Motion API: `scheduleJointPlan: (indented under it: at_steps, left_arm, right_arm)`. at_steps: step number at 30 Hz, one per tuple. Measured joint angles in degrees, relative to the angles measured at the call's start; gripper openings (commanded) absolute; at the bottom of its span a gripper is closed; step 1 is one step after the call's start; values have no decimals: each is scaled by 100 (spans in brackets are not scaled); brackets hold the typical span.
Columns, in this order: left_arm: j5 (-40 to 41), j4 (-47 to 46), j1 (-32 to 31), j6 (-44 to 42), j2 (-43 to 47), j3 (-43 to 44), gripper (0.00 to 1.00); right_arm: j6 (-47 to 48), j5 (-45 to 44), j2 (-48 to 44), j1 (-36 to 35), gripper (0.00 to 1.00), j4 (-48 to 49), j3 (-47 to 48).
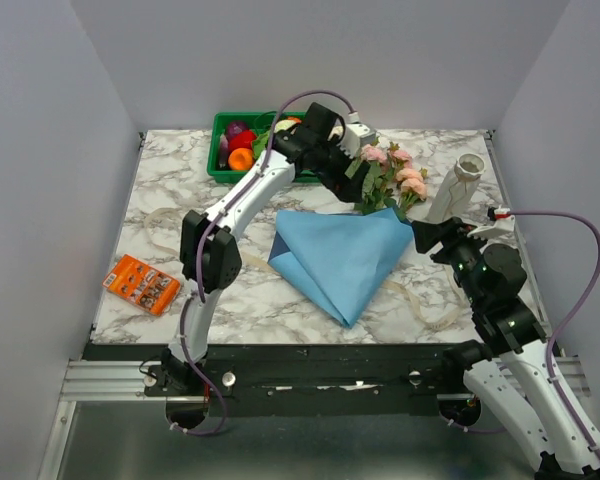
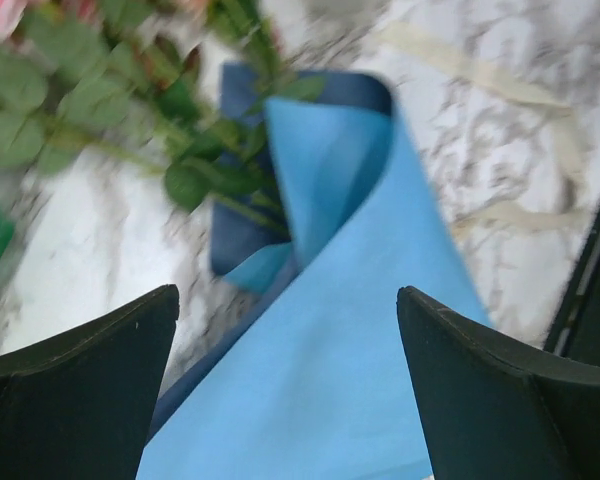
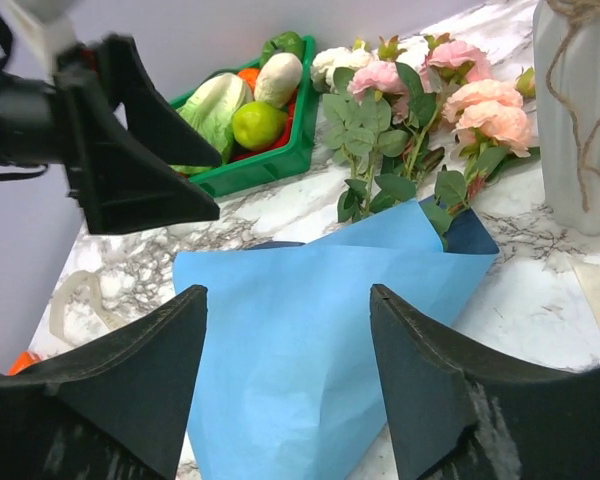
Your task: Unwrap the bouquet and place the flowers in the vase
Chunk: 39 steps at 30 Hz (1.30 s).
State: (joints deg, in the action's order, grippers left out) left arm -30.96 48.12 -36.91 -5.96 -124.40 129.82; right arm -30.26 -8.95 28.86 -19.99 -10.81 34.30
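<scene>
The bouquet's blue paper (image 1: 340,255) lies folded into a cone on the marble table, its point toward the near edge. The flowers (image 1: 390,175), pink and peach roses with green sprigs, stick out of its far opening; the stems are hidden inside. My left gripper (image 1: 348,168) hangs open just left of the blooms, and its own view shows paper (image 2: 320,380) and leaves (image 2: 195,180) below empty fingers (image 2: 80,370). My right gripper (image 1: 427,236) stands open at the paper's right corner, nothing between its jaws (image 3: 288,290). The whitish vase (image 1: 458,187) stands right of the roses.
A green crate (image 1: 220,165) of vegetables sits at the far edge behind the left arm. An orange packet (image 1: 143,284) lies near the front left. Cream lace ribbon (image 1: 420,305) trails loose on the marble right of the paper, and more ribbon (image 1: 160,235) lies to the left.
</scene>
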Motion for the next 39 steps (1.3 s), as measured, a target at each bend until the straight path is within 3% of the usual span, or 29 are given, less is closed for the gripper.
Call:
scheduleJointPlan:
  at_steps: [10,15,26,35,39]
  left_arm:
    - [205,-483,1611,22,11,-2590,99]
    - [149,-772,1862,24,278,-3493,99]
    - [-688,-1244,2175,131,380,-3453,99]
    - [-1360,-925,2197,-50,380,-3320,91]
    - [-1537,-739,2227,-201,380,-3274,82]
  right_arm:
    - [136,4,221,0,81,-87,0]
    - [166,68,328,0,80,-83,0]
    - [157,216,339,0,74,-76,0]
    - [157,223,350,0,71,-76,0]
    - [155,223,348,0,69,-76,4]
